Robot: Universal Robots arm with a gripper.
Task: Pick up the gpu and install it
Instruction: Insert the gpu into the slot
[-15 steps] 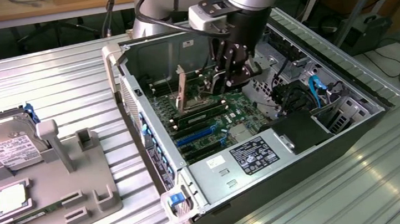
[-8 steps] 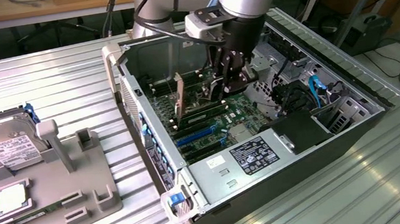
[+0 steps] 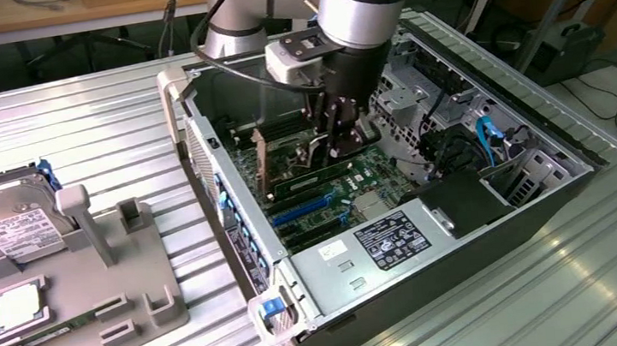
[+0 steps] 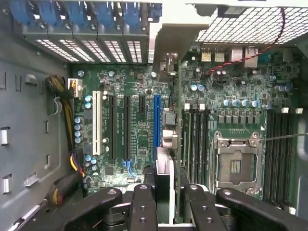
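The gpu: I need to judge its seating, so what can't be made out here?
- Wrist view: the gpu shows edge-on; its faces are hidden, and its near end is covered by the fingers.
- Exterior view: the gripper hides the card's lower edge, so contact with any slot cannot be told.

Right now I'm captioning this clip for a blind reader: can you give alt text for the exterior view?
A robot arm reaches into an open PC case, its gripper holding the gpu on edge just above the motherboard. On the exterior view's left, a grey fixture holds a hard drive.
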